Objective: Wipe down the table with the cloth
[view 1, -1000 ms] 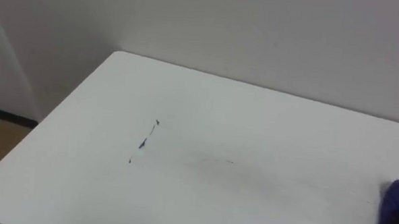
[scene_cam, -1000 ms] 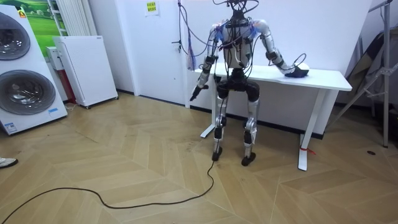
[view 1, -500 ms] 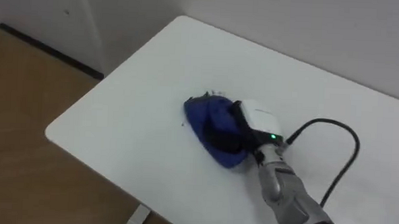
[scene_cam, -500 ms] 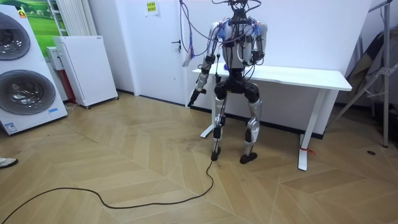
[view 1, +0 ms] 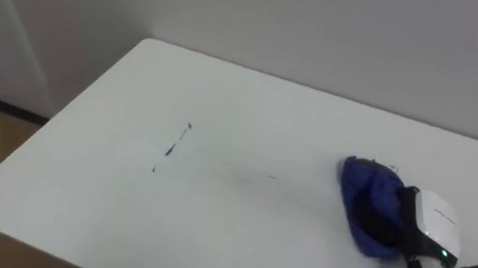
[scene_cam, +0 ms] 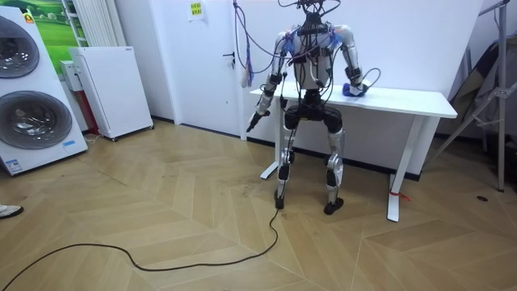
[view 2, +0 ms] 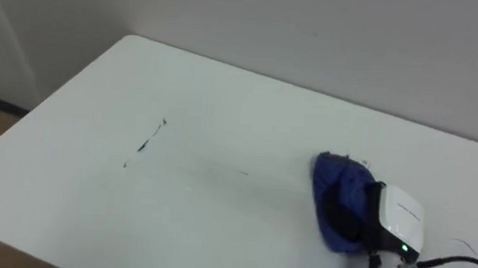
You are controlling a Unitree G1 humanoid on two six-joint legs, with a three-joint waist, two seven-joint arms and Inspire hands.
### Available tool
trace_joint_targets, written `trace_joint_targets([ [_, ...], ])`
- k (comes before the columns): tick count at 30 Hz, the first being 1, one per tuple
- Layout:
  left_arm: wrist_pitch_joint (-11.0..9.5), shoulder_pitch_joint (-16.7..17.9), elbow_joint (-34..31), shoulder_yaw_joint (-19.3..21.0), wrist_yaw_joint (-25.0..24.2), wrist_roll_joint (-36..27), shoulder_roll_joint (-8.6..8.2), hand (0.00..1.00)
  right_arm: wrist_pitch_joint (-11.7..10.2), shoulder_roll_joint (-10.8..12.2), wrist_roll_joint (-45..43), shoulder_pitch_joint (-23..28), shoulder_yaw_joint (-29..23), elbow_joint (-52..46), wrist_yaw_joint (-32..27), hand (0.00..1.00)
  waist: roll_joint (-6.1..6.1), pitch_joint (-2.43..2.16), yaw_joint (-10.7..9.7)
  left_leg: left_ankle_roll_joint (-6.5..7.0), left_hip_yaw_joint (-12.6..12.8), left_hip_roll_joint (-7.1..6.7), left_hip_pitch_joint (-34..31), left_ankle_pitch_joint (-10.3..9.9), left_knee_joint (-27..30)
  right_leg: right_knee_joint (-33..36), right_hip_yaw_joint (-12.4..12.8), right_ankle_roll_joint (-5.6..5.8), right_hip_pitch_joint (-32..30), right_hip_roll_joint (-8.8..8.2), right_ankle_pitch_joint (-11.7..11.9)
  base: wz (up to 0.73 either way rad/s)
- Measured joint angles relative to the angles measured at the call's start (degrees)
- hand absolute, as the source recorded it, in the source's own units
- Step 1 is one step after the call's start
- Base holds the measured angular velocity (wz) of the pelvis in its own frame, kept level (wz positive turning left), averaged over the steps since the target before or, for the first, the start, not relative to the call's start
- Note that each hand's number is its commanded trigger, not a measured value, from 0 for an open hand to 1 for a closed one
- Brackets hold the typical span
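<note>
Short dark marks (view 1: 172,150) lie on the left half of the white table (view 1: 225,85). Right of them, well apart, a crumpled blue cloth (view 1: 364,188) rests on the tabletop. My right hand (view 1: 396,227) lies on top of the cloth, its dark fingers curled into the fabric. In the right eye view the cloth (view 2: 337,191) and the hand (view 2: 364,222) sit at the lower right, the marks (view 2: 146,144) at the left. In the room view I stand at the table (scene_cam: 404,101), right hand (scene_cam: 353,87) on it, while my left hand (scene_cam: 254,120) hangs by my side, fingers straight.
A faint grey streak (view 1: 253,177) runs between the marks and the cloth. The wall stands close behind the table's far edge. Wood floor shows past the table's left end. In the room view, washing machines (scene_cam: 32,89) and a white cabinet (scene_cam: 109,89) stand at the left.
Half a second ago the cloth under my right hand covered the marks; now it has swept right and the marks show again. The head view has shifted too.
</note>
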Motion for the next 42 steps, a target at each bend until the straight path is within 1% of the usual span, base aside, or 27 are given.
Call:
trace_joint_targets([
  [2, 0.03, 0.27, -0.02, -1.43, 0.0, 0.0, -2.02, 0.0, 0.09, 0.2, -0.26, -0.82, 0.01, -1.37, 2.08, 1.0, 0.1, 0.03, 0.59, -0.93, -1.35, 0.13, -0.14, 0.51, -0.5, 2.36, 0.31, -0.16, -1.22, 0.36, -2.56, 0.0],
  [3, 0.05, 0.52, -0.02, -1.86, 0.0, 0.03, -2.26, 0.0, 0.49, 0.42, -0.26, -1.08, 0.12, -1.7, 2.64, 1.0, 0.15, 0.02, 0.74, -1.05, -2.04, 0.12, -0.13, 0.61, -0.66, 2.55, 0.29, -0.21, -1.27, 0.62, -2.86, -0.05],
  [5, 0.47, 1.27, -0.04, -2.75, 0.0, -0.22, -2.65, 0.0, 4.21, 1.61, -0.99, -1.99, 0.59, -5.78, 6.54, 1.0, 0.37, 0.06, 1.85, -1.34, -4.83, 0.0, -0.67, 0.69, -0.77, 3.32, 0.59, -1.06, -2.17, 1.85, -3.58, -0.12],
  [6, 0.63, 1.41, -0.04, -2.94, -0.02, -0.31, -2.65, 0.0, 5.04, 1.75, -1.31, -2.25, 0.87, -6.81, 7.63, 1.0, 0.44, 0.06, 2.19, -1.3, -5.63, -0.19, -0.95, 0.62, -0.69, 3.35, 0.95, -1.19, -2.48, 2.21, -3.65, -0.24],
  [8, 1.15, 2.88, -0.03, -4.48, -0.16, -0.4, -2.47, 0.0, 7.87, 1.99, -2.48, -5.47, 3.16, -9.74, 12.16, 1.0, 1.77, 0.55, 4.66, -0.46, -8.64, -2.1, -0.84, -0.49, -0.83, 3.44, 3.78, -2.25, -4.01, 3.76, -3.23, -0.56],
  [9, 1.23, 3.21, -0.03, -4.62, -0.26, -0.38, -2.49, 0.0, 8.19, 2.19, -3.13, -6.33, 3.93, -10.54, 13.08, 1.0, 2.18, 0.77, 5.07, -0.24, -8.97, -2.45, -0.84, -0.66, -0.87, 3.25, 4.5, -2.45, -4.29, 4.17, -2.97, -0.59],
  [10, 1.53, 3.74, -0.02, -4.74, -0.34, -0.37, -2.49, 0.0, 8.07, 2.31, -4.27, -7.48, 5.51, -11.76, 14.38, 1.0, 2.91, 1.18, 5.39, 0.4, -9.87, -3.76, -0.77, -0.8, -1.35, 2.87, 5.4, -2.68, -4.64, 4.31, -2.53, -0.34],
  [11, 1.94, 4.43, -0.03, -4.83, -0.35, -0.39, -2.53, 0.0, 7.63, 2.56, -4.84, -8.06, 7.19, -12.14, 15.02, 1.0, 3.77, 1.26, 5.71, 1.13, -9.98, -4.93, -0.27, -0.57, -2.3, 2.13, 6.51, -2.9, -4.61, 4.54, -1.94, -0.34],
  [12, 2.58, 5.42, -0.03, -5.0, -0.35, -0.39, -2.54, 0.0, 7.32, 2.85, -5.21, -8.52, 8.01, -12.0, 14.95, 1.0, 4.25, 1.02, 5.83, 1.65, -10.18, -5.73, 0.68, -0.25, -3.96, 1.17, 8.38, -2.86, -4.54, 5.17, -1.44, -0.25],
  [13, 2.99, 5.88, -0.07, -5.08, -0.36, -0.51, -2.55, 0.0, 7.1, 2.85, -5.21, -8.54, 8.2, -11.9, 14.82, 1.0, 4.88, 0.96, 5.65, 1.88, -10.47, -6.27, 1.21, -0.11, -4.75, 0.87, 8.74, -2.79, -4.48, 5.15, -1.25, -0.23],
  [14, 3.82, 6.6, -0.1, -4.88, -0.35, -1.55, -2.54, 0.0, 6.09, 2.85, -4.95, -8.17, 8.2, -11.26, 14.02, 1.0, 4.93, 1.06, 4.86, 2.33, -10.8, -7.0, 2.04, 0.2, -6.22, 0.45, 9.76, -2.68, -4.45, 5.2, -1.0, -0.1],
  [16, 4.68, 6.79, -0.2, -4.24, -0.13, -2.71, -2.52, 0.0, 4.1, 2.78, -4.37, -6.76, 8.34, -10.16, 11.39, 1.0, 5.07, 0.85, 2.44, 2.84, -11.59, -7.64, 2.7, 0.7, -7.81, -0.31, 9.85, -2.26, -3.6, 5.15, -0.71, 0.09],
  [18, 4.6, 7.05, -1.68, -3.84, 0.21, -2.66, -2.45, 0.0, 2.08, 2.24, -2.49, -4.89, 8.22, -8.56, 7.57, 1.0, 4.7, 0.68, 0.55, 3.24, -12.01, -8.22, 4.06, 1.06, -9.41, -1.52, 10.07, -1.73, -2.23, 5.09, -0.66, 0.23],
  [19, 4.45, 6.83, -2.75, -3.24, 0.24, -2.46, -2.44, 0.0, 0.41, 1.69, -2.17, -2.6, 6.82, -7.38, 4.6, 1.0, 3.97, 0.53, -1.09, 3.47, -12.01, -8.53, 4.76, 1.19, -9.89, -2.49, 10.19, -1.23, -1.3, 5.02, -0.7, 0.43],
  [20, 4.25, 6.58, -3.73, -1.53, 0.3, -1.88, -2.44, 0.0, -1.01, 1.66, -1.46, 0.75, 4.09, -6.59, 1.61, 1.0, 2.8, 0.06, -3.21, 3.83, -11.96, -8.98, 4.94, 1.42, -9.91, -3.28, 11.08, -0.67, -0.36, 4.9, -1.04, 0.52],
  [21, 3.98, 6.62, -3.99, -0.59, 0.45, -1.36, -2.41, 0.0, -1.44, 1.58, -0.44, 2.8, 2.52, -6.55, 0.19, 1.0, 2.12, -0.06, -3.73, 3.93, -11.66, -9.16, 5.08, 1.46, -9.91, -3.98, 11.62, -0.47, 0.1, 4.88, -1.09, 0.47],
  [22, 2.94, 6.14, -4.13, 1.37, 1.07, -0.75, -2.22, 0.0, -2.23, 1.47, 2.39, 6.47, -0.25, -5.49, -2.62, 1.0, 1.06, -0.66, -4.44, 3.99, -9.89, -9.26, 5.24, 1.5, -9.87, -5.08, 11.96, -0.1, 1.26, 4.91, -0.95, 0.21],
  [23, 2.33, 5.78, -4.87, 3.11, 1.51, 0.43, -2.09, 0.0, -2.74, 1.41, 5.41, 9.95, -3.02, -4.76, -4.54, 1.0, -0.33, -0.75, -4.93, 4.06, -7.8, -9.31, 5.34, 1.46, -9.65, -6.07, 12.51, 0.23, 2.05, 4.97, -0.72, 0.13],
  [24, 1.63, 5.63, -5.44, 4.66, 2.21, 1.32, -2.04, 0.0, -3.65, 1.23, 8.1, 12.86, -6.13, -3.51, -5.6, 1.0, -1.58, -0.77, -5.46, 4.37, -7.55, -9.49, 5.35, 1.28, -9.65, -6.74, 13.08, 0.44, 2.44, 5.05, -0.58, 0.06],
  [27, 0.87, 5.98, -5.2, 5.13, 4.23, 1.39, -2.13, 0.0, -4.1, -0.15, 12.51, 15.54, -11.02, 0.35, -6.76, 1.0, -1.88, -0.85, -5.66, 5.18, -6.18, -9.73, 6.25, 0.58, -9.66, -7.16, 13.22, 0.71, 3.13, 5.12, -0.01, -0.23],
  [30, 0.88, 5.88, -5.37, 4.62, 6.24, 0.53, -1.92, 0.0, -3.71, -1.47, 13.3, 16.76, -13.91, 1.76, -7.06, 1.0, -0.78, -0.93, -6.02, 5.94, -5.58, -10.18, 7.58, 0.06, -10.58, -8.07, 12.65, 0.63, 4.03, 5.68, 0.46, -0.15],
  [31, 0.9, 5.83, -5.38, 4.42, 6.32, 0.14, -1.92, 0.0, -3.36, -1.46, 13.06, 16.52, -13.98, 1.75, -7.06, 1.0, -0.58, -0.9, -6.0, 6.04, -5.5, -10.18, 7.99, 0.0, -10.88, -8.12, 12.66, 0.6, 4.28, 5.8, 0.48, -0.12],
  [34, 1.15, 6.08, -4.73, 2.09, 6.38, -0.41, -2.02, 0.0, 0.45, -1.41, 11.39, 14.25, -13.2, 0.1, -6.76, 1.0, 0.37, -0.78, -4.63, 6.16, -5.02, -10.19, 9.68, -0.09, -11.99, -8.05, 13.22, 0.04, 4.38, 6.53, 1.06, -0.37],
  [36, 1.61, 5.96, -3.95, 0.07, 6.36, -0.45, -2.58, 0.0, 4.84, -0.11, 10.98, 11.88, -12.29, -2.93, -5.54, 1.0, 1.1, -0.5, -3.53, 6.27, -5.65, -10.05, 10.06, -0.32, -12.31, -8.02, 13.28, -0.58, 3.76, 7.24, 1.88, -0.6],
  [38, 2.53, 5.59, -3.15, -2.9, 6.06, -1.49, -2.89, 0.0, 10.61, 0.69, 9.68, 8.44, -8.21, -7.66, -1.81, 1.0, 2.0, -0.03, -0.73, 6.77, -8.65, -10.24, 9.89, -0.87, -12.16, -7.77, 12.65, -1.86, 2.06, 8.25, 3.4, -0.79],
  [40, 3.08, 4.8, -2.22, -3.18, 6.03, -1.52, -3.23, 0.0, 12.34, 1.34, 5.17, 5.87, -4.15, -11.37, 2.56, 1.0, 2.09, 0.09, -0.26, 6.56, -10.78, -10.3, 8.82, -1.19, -11.81, -7.72, 12.1, -2.42, 1.32, 8.86, 3.76, -0.31],
  [42, 3.61, 4.27, -2.24, -3.92, 6.03, -1.55, -3.48, 0.0, 12.93, 3.02, 1.78, 2.63, 0.27, -13.23, 5.49, 1.0, 2.35, 0.49, 1.08, 6.48, -12.86, -10.29, 8.11, -1.1, -11.24, -7.55, 11.98, -2.93, 1.11, 9.36, 3.5, 0.08],
])
